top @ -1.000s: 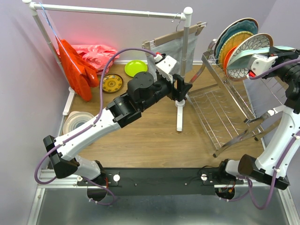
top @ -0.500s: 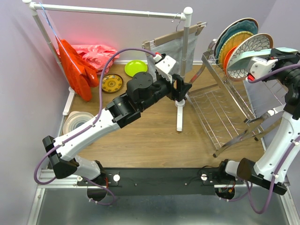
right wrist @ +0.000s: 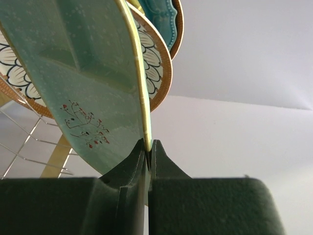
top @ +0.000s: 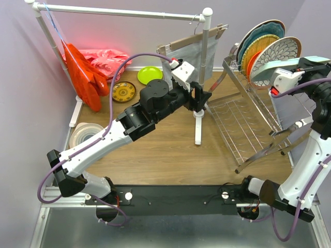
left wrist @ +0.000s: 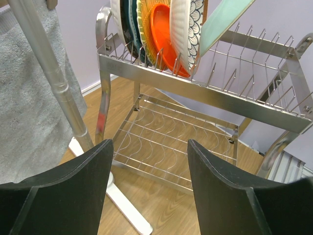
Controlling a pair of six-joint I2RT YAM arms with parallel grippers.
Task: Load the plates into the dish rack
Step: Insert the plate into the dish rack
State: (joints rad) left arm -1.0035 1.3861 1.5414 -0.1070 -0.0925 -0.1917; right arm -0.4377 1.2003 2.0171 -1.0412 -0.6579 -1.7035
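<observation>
Mint tray (right wrist: 73, 73) shifted, yellow-rimmed, sprig-printed

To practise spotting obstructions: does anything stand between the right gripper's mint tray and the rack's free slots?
Nothing visible does. The mint tray, pinched in the right gripper, slants over bare tines of the dish rack beside the floral plate.

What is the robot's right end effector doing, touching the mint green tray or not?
Touching. The right wrist view shows the right end effector pinched shut on the yellow-edged rim of the mint tray, with no gap.
</observation>
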